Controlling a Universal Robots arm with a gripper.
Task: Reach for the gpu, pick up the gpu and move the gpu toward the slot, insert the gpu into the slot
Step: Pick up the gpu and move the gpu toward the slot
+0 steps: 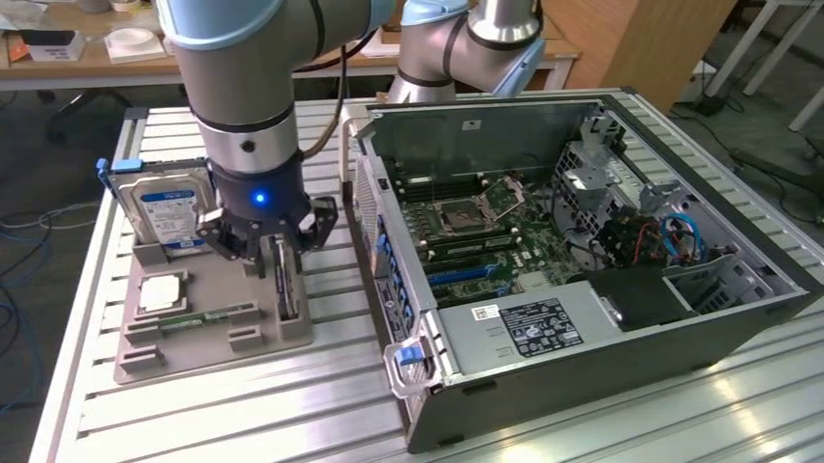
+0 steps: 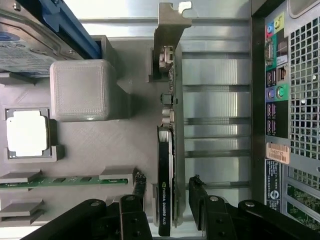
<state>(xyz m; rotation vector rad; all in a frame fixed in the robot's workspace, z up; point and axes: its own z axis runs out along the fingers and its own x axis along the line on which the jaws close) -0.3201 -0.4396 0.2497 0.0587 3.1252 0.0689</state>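
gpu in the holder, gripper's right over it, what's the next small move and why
Probably close the fingers on the gpu. The gripper is open and straddles the card standing on edge in the grey holder, with a gap on each side, so nothing grips it yet.

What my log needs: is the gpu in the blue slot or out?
Out. The gpu stands on edge in the grey tray outside the case, the open claw astride it.
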